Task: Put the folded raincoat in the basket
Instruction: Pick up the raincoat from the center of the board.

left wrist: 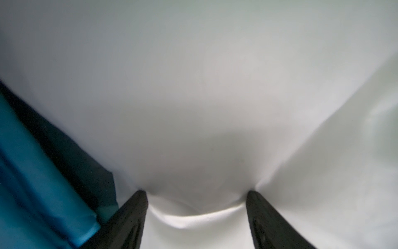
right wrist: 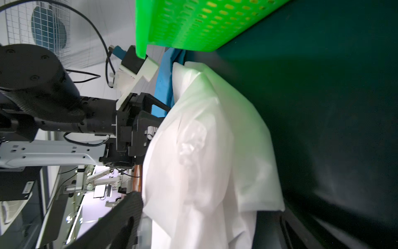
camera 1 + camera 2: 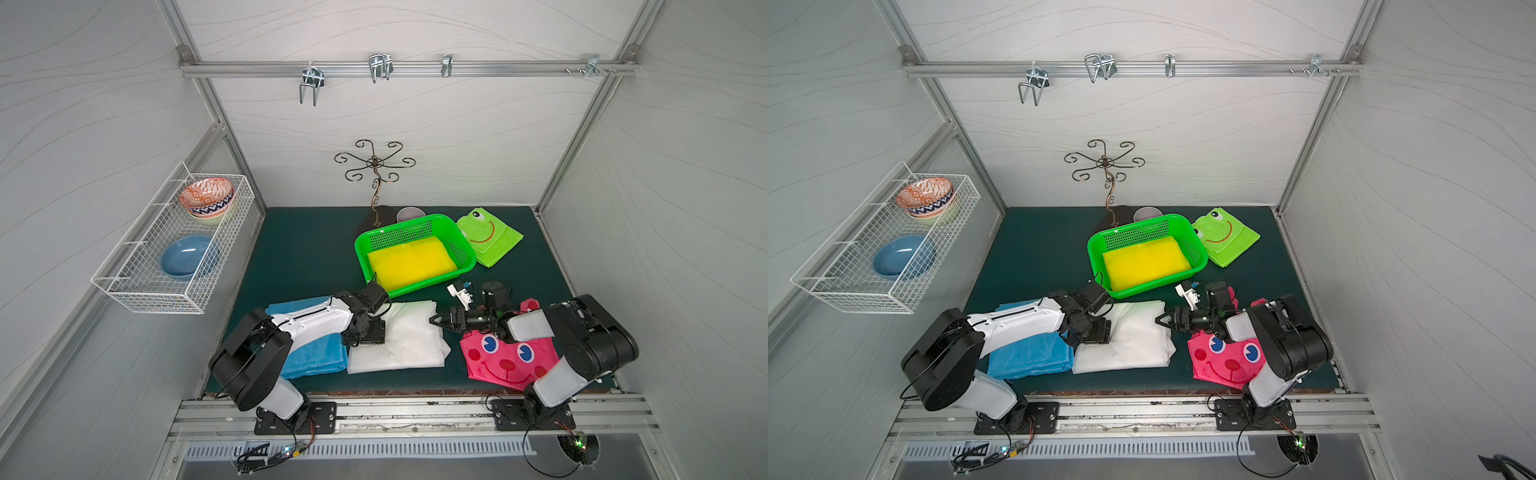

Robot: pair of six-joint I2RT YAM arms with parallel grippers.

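Left claw [image 1: 197, 194]: released; its two black fingers are spread wide and pressed tip-down into the white raincoat [image 3: 407, 345], with a soft ridge of cloth bulging between them.
Right claw [image 3: 435, 321]: also released, jaws wide and lying level at the raincoat's right edge. The loose layered hem sits between the jaws; I cannot tell whether it touches them.
White raincoat: a thin, milky, slippery-looking sheet folded into a rough rectangle. It lies on the tabletop [image 3: 307, 257] near the front centre, outside the basket, and its right edge is puffed and uneven.
Basket [image 3: 401, 237]: bright green plastic, rectangular, with perforated walls and a rolled rim. It stands just beyond the white raincoat, and a flat yellow raincoat [image 3: 411, 259] covers its floor.
Neighbours: a blue raincoat [image 3: 316, 353] lies just left, a dark sliver of tabletop between. A pink raincoat [image 3: 505, 361] with a printed face lies just right, under the right arm. A green frog raincoat [image 3: 490, 239] lies right of the basket.
Open room: matte dark green tabletop left of the basket, and a narrow strip between the basket's near rim and the white raincoat.
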